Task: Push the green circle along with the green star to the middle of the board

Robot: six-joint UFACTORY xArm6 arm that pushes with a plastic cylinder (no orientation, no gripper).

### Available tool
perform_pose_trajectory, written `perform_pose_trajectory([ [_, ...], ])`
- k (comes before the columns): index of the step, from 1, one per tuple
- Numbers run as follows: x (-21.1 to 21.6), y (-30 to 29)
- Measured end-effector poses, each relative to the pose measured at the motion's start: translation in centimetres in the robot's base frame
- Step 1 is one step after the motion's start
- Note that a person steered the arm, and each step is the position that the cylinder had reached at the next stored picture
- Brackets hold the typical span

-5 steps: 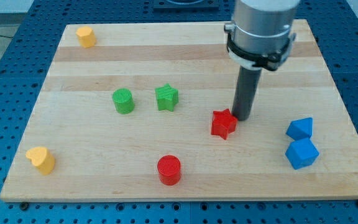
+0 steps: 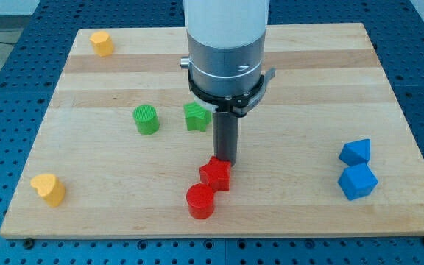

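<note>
Two green blocks, the green circle (image 2: pixel 146 119) and green star (image 2: pixel 196 116), lie toward the board's (image 2: pixel 389 96) top-left from my tip (image 2: pixel 225 160), which we see touching the red star (image 2: pixel 216 175); no jaws exist.

green circle (image 2: pixel 146 119): ribbed round block, upright, left of the worktop's centre | green star (image 2: pixel 195 116): just to its right, apart from it, right side hidden behind the arm
</note>
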State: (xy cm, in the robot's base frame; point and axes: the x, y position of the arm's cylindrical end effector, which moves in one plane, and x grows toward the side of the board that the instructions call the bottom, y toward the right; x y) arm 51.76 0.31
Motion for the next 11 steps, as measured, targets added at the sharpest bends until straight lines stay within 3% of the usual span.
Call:
perform_pose_trajectory([
  [1,-2.7,-0.3],
  [2,-4.5,-5.6],
  [4,-5.5,2.3],
  [6,-8.3,-6.0],
  [7,-4.8,-7.0],
  [8,-0.5,-12.6],
  [9,-3.5,-15.2],
  [11,-4.8,-7.1],
])
